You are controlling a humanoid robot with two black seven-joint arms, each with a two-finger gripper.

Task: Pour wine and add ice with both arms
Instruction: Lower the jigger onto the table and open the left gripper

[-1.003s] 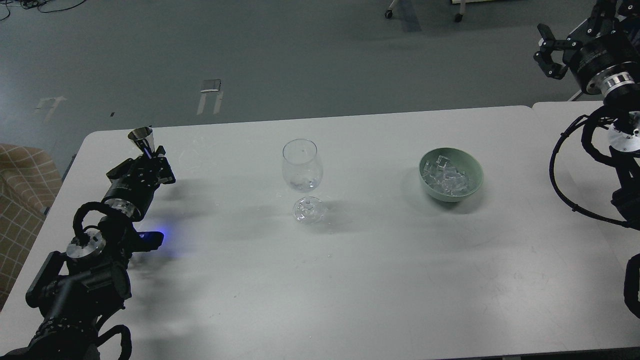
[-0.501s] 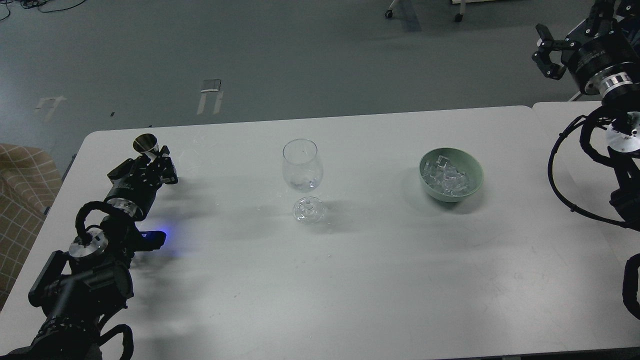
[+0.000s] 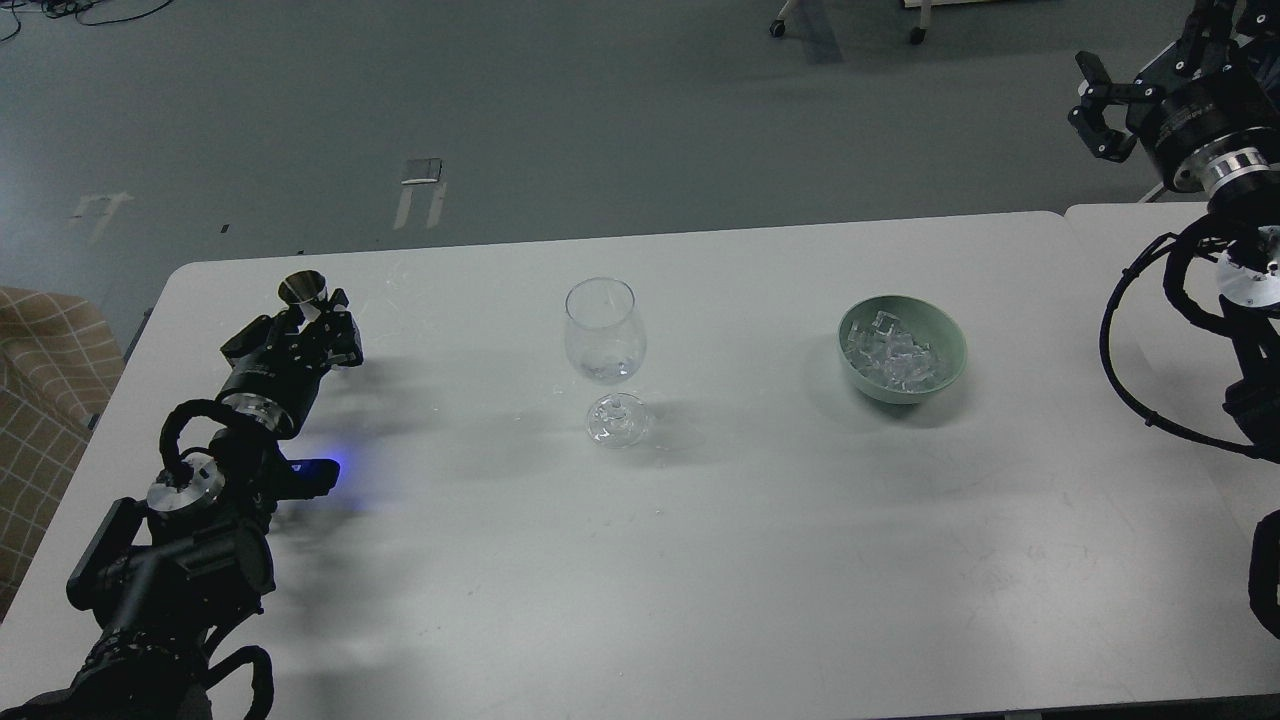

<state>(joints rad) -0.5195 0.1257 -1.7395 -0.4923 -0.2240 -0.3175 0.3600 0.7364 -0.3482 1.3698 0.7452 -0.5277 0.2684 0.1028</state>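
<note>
A clear stemmed wine glass [image 3: 600, 330] stands upright at the table's middle. Any wine in it is too faint to make out. A green bowl [image 3: 945, 340] to its right holds several clear ice cubes [image 3: 890, 355]. My left gripper [image 3: 312, 312] is at the table's far left, shut on a small shiny metal measuring cup [image 3: 303, 288] that it holds upright, mouth up, well left of the glass. My right gripper [image 3: 1090, 105] is open and empty, raised beyond the table's far right corner, far from the bowl.
The white table [image 3: 700, 560] has a second table top [image 3: 1130, 260] butted against its right side. A blue light [image 3: 330, 465] glows on my left arm. A checked chair [image 3: 40, 380] stands off the left edge. Grey floor lies beyond.
My left gripper has shifted slightly right with the metal cup, which is still mouth up. The right gripper has barely moved.
</note>
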